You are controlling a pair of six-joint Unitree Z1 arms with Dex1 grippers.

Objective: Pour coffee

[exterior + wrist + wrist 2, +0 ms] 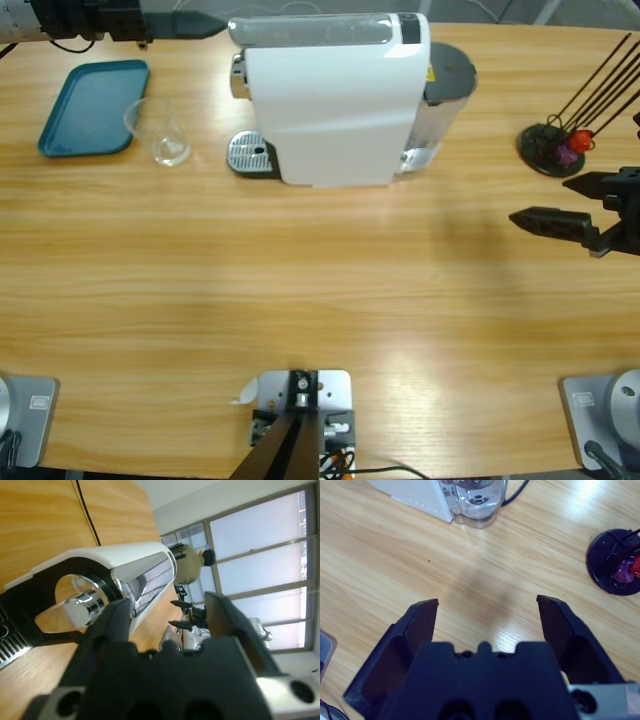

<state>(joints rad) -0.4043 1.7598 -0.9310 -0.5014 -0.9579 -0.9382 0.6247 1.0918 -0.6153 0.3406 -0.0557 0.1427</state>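
Note:
A white coffee machine (335,95) stands at the back middle, its chrome drip tray (250,155) on the left side. An empty-looking clear glass (165,135) stands left of the drip tray, on bare wood. No coffee shows in any view. My left gripper (210,25) hovers at the back left, level with the machine's top; in its wrist view the left gripper (167,602) is open and faces the machine's front (125,565) and chrome spout (75,610). My right gripper (540,199) hangs open over bare table at the right, its jaws (486,601) holding nothing.
A teal tray (92,107) lies at the far left, beside the glass. A black stand with thin rods (550,148) (612,562) sits at the back right. The machine's clear water tank (477,500) is at its right end. A person stands far off by windows.

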